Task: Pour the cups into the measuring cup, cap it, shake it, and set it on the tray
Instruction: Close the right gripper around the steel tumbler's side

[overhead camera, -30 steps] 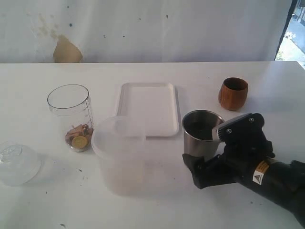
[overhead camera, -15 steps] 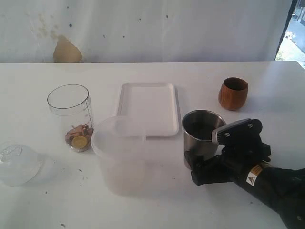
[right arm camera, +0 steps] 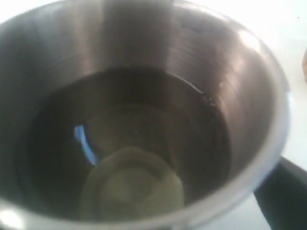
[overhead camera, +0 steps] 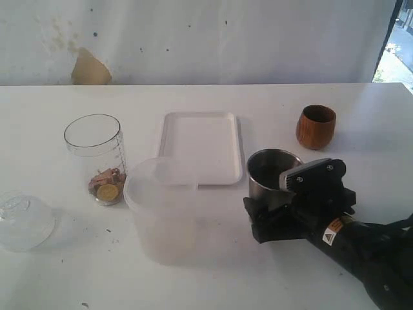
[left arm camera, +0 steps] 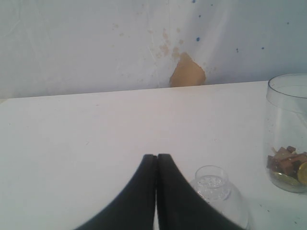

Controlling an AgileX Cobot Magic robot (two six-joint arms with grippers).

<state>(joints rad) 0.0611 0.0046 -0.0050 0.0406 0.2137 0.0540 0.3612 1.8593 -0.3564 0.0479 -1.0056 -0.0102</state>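
The stainless-steel tumbler (overhead camera: pixel 274 177) stands upright near the tray's right corner. My right gripper (overhead camera: pixel 274 210) reaches around it, jaws standing on either side, open. The right wrist view looks down into the tumbler (right arm camera: pixel 144 96); a pale round piece (right arm camera: pixel 132 187) lies on its bottom, and one dark finger (right arm camera: pixel 288 191) shows beside the rim. The brown cup (overhead camera: pixel 315 126) stands further back on the right. The measuring cup (overhead camera: pixel 97 155) (left arm camera: pixel 288 129) holds brown bits and a gold coin. The dome cap (overhead camera: pixel 22 219) (left arm camera: pixel 213 184) lies beside my shut left gripper (left arm camera: pixel 156 157).
A frosted plastic tub (overhead camera: pixel 161 206) with its lid stands in front of the white tray (overhead camera: pixel 200 145), between the measuring cup and the steel tumbler. A white wall with a tan patch (overhead camera: pixel 90 70) backs the table.
My right gripper has slid leftward and in, still open around the steel tumbler. The tumbler and everything else have stayed put.
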